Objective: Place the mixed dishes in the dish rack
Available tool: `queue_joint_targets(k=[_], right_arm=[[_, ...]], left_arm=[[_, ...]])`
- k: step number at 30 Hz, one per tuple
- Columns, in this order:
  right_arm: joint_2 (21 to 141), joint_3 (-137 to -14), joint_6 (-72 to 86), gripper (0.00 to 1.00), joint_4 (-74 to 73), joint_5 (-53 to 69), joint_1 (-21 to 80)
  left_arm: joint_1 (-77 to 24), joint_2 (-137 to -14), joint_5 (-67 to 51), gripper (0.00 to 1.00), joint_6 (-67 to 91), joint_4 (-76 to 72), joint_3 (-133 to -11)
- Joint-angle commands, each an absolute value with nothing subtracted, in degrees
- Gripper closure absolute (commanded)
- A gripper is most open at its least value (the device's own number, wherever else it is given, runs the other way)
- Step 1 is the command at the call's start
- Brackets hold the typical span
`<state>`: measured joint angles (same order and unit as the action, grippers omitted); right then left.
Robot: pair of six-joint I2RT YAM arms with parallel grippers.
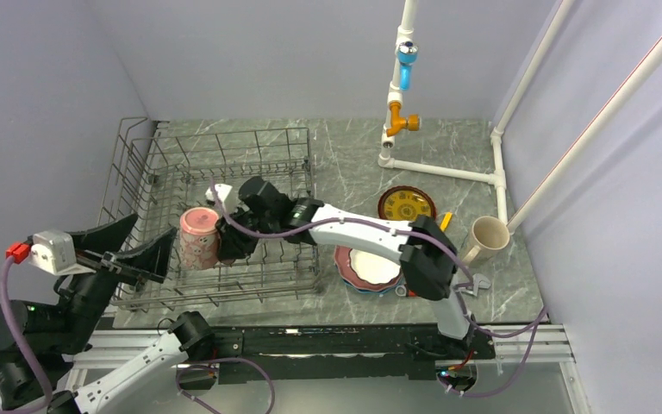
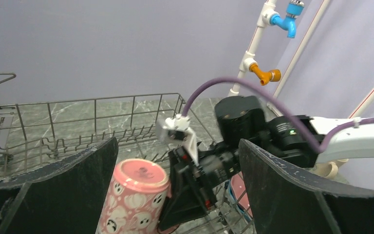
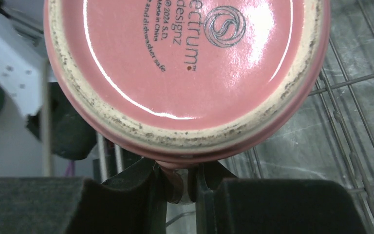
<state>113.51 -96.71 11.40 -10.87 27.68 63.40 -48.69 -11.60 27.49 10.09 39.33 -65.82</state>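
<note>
The pink mug [image 1: 198,237] is upside down, base up, in the front part of the grey wire dish rack [image 1: 233,132]. My right gripper [image 1: 231,241] reaches in from the right and is shut on the mug's handle [image 3: 177,178]; the mug's base [image 3: 185,68] fills the right wrist view. My left gripper [image 1: 134,246] is open and empty at the rack's front left corner, with the mug [image 2: 136,195] between its fingers' line of sight. A white scalloped bowl [image 1: 372,266] sits on stacked pink and blue plates. The red-brown plate [image 1: 407,205] and cream cup [image 1: 485,239] are on the table to the right.
A white pipe frame [image 1: 401,86] with blue and orange valves stands at the back right. A yellow screwdriver [image 1: 446,221] and a wrench [image 1: 477,284] lie near the dishes. The right arm spans the rack's right wall. Grey walls close in on three sides.
</note>
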Motion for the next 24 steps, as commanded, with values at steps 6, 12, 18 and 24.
queue_joint_targets(k=[6,12,18,24], right_arm=[[119.0,-111.1,0.6,1.00,-10.6,21.5,67.6],[124.9,-117.5,-4.4,1.00,-15.5,16.7,69.6],[127.7,-119.1,-7.4,1.00,-15.5,14.5,71.6],[131.3,-122.1,-9.5,1.00,-16.7,13.6,72.6]], left_arm=[[-48.8,-9.1,28.7,0.01,8.7,42.3,-67.6],[-48.8,-8.6,28.5,0.01,8.1,41.3,-66.4],[-48.8,-9.7,27.7,0.01,8.0,41.3,-66.3],[-48.8,-10.2,26.8,0.01,8.4,41.0,-66.0]])
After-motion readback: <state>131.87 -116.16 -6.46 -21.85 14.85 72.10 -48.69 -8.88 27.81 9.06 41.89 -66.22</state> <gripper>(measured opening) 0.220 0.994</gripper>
